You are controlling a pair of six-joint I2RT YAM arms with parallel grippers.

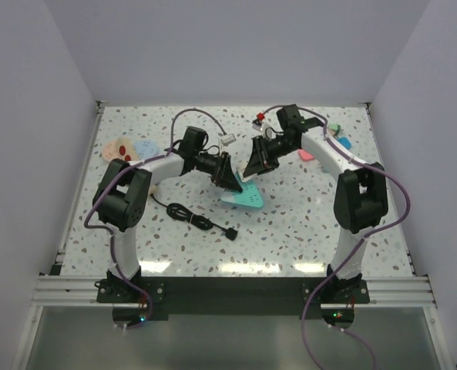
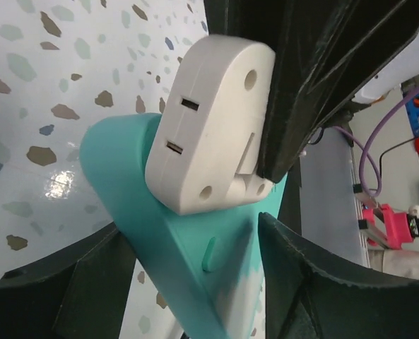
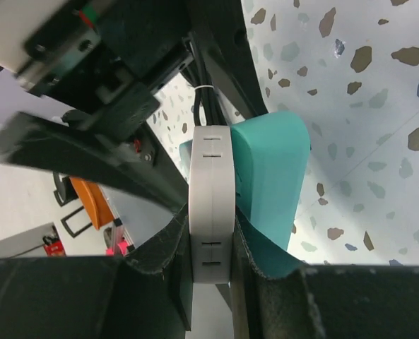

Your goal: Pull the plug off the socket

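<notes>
Top view: teal body [image 1: 247, 199] is held above table centre, with arms closing in from 10 and 1 o'clock and their grips hidden. Right wrist view: right gripper [image 3: 210, 244] is clenched edge-on around the white slotted piece [image 3: 210, 183], which sits against the teal. Left wrist view: left gripper [image 2: 195, 282] is closing, its fingers spread either side of the teal body.

The counter [image 1: 305, 231] is white terrazzo, flecked grey and brown; above its middle is held a teal wedge [image 1: 251, 200]; to the left of that lies a coiled black cable [image 1: 183, 213], its loose end pointing right; at the far left sits the pale item [image 1: 122, 146] with red round faces, and just beside it a blue piece [image 1: 146, 146]; further back are a small white part [image 1: 228, 141] and a red one [image 1: 259, 118] on the arms; at the far right, a green piece [image 1: 334, 129] and a pink piece [image 1: 307, 155].
</notes>
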